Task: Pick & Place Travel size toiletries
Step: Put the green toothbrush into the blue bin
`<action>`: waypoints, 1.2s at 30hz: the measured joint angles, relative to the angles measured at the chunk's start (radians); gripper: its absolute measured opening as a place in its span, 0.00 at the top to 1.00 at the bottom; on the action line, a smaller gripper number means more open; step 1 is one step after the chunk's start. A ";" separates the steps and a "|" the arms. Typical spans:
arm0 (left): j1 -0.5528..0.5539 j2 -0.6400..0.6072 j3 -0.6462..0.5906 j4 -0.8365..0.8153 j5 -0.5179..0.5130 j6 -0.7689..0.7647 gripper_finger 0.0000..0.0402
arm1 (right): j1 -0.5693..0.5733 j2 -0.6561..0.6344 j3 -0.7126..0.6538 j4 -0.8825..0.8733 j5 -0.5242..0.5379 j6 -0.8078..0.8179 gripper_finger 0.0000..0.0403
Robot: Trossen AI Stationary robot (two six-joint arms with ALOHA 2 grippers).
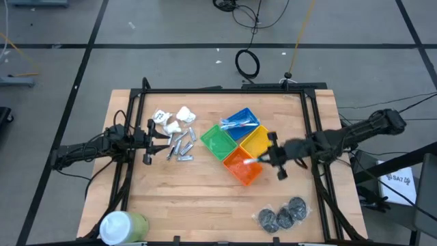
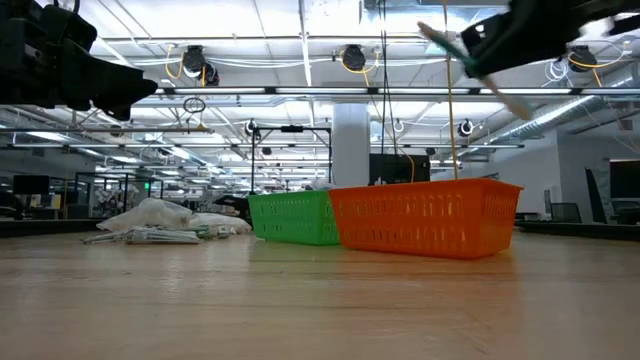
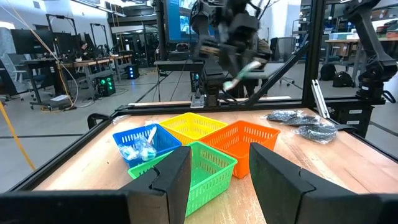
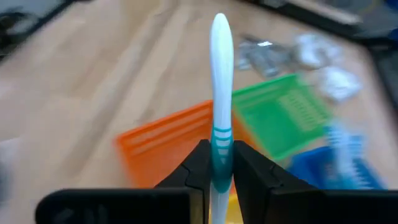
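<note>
My right gripper (image 1: 263, 158) hovers above the orange bin (image 1: 244, 167), shut on a thin blue-and-white stick (image 4: 221, 74). My left gripper (image 1: 158, 141) is open near the table's left side, raised above the table just left of the short silver pieces (image 1: 181, 147), which lie in a loose pile. White lumpy packets (image 1: 174, 119) lie behind that pile. More blue-and-white sticks (image 1: 239, 123) sit in the blue bin. Dark grey round wads (image 1: 283, 213) rest near the near right edge. My right gripper pinches the blue-and-white stick between its two fingers (image 4: 198, 165) at its teal-banded part (image 4: 221, 146). The long white end (image 4: 221, 37) juts out past the fingertips, along the fingers. The stick is lifted clear, over the orange bin.
Four bins stand clustered mid-table: blue (image 1: 249, 113), green (image 1: 217, 140), yellow (image 1: 258, 140), orange. A large green-and-white cylinder (image 1: 123, 225) lies at the near left corner. A black frame (image 1: 225, 91) borders the table. Bare wood (image 1: 191, 198) lies between the cylinder and the wads.
</note>
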 joint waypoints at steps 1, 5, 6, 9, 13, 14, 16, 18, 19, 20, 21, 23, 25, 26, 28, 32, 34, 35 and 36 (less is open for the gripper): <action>0.000 0.000 0.000 0.000 0.000 0.000 0.60 | -0.039 0.000 0.000 0.019 -0.021 -0.030 0.91; 0.000 0.000 0.000 0.000 0.000 0.000 0.60 | -0.200 0.026 0.000 0.117 -0.165 -0.110 0.91; 0.000 0.000 0.000 0.000 0.000 0.000 0.60 | -0.237 0.036 0.000 0.140 -0.200 -0.126 0.91; 0.000 0.000 0.000 0.000 0.000 0.000 0.60 | -0.345 0.070 0.000 0.214 -0.287 -0.175 0.91; 0.000 0.000 0.000 0.000 0.000 0.000 0.60 | -0.483 0.128 0.001 0.297 -0.380 -0.210 0.91; 0.000 0.000 0.000 0.000 0.000 0.000 0.60 | -0.514 0.146 0.004 0.309 -0.401 -0.218 0.91; 0.000 0.000 0.000 0.000 0.000 0.000 0.60 | -0.568 0.190 0.020 0.330 -0.439 -0.224 0.91; 0.000 0.000 0.000 0.000 0.000 0.000 0.60 | -0.612 0.238 0.042 0.334 -0.473 -0.233 0.91; 0.000 0.000 0.000 0.000 0.000 0.000 0.60 | -0.628 0.265 0.057 0.334 -0.492 -0.242 0.91; 0.000 0.000 0.000 0.000 0.000 0.000 0.60 | -0.638 0.292 0.070 0.338 -0.495 -0.247 0.91; 0.000 0.000 0.000 0.000 0.000 0.000 0.60 | -0.647 0.317 0.080 0.338 -0.496 -0.253 0.91; 0.000 0.000 0.000 0.000 0.000 0.000 0.60 | -0.656 0.367 0.097 0.337 -0.497 -0.284 0.91; 0.000 0.000 0.000 0.000 0.000 0.000 0.60 | -0.664 0.412 0.110 0.335 -0.496 -0.315 0.91; 0.000 0.000 0.000 0.000 0.000 0.000 0.60 | -0.668 0.431 0.116 0.336 -0.496 -0.323 0.91; 0.000 0.000 0.000 0.000 0.000 0.000 0.60 | -0.674 0.465 0.119 0.340 -0.496 -0.335 0.91; 0.000 0.000 0.000 0.000 0.000 0.000 0.60 | -0.690 0.520 0.120 0.344 -0.493 -0.384 0.91; 0.000 0.000 0.000 0.000 0.000 0.000 0.60 | -0.699 0.540 0.121 0.356 -0.492 -0.399 0.91; 0.000 0.000 0.000 0.000 0.000 0.000 0.60 | -0.704 0.548 0.121 0.355 -0.492 -0.402 0.91; 0.000 0.000 0.000 0.000 0.000 0.000 0.60 | -0.710 0.554 0.121 0.363 -0.491 -0.402 0.91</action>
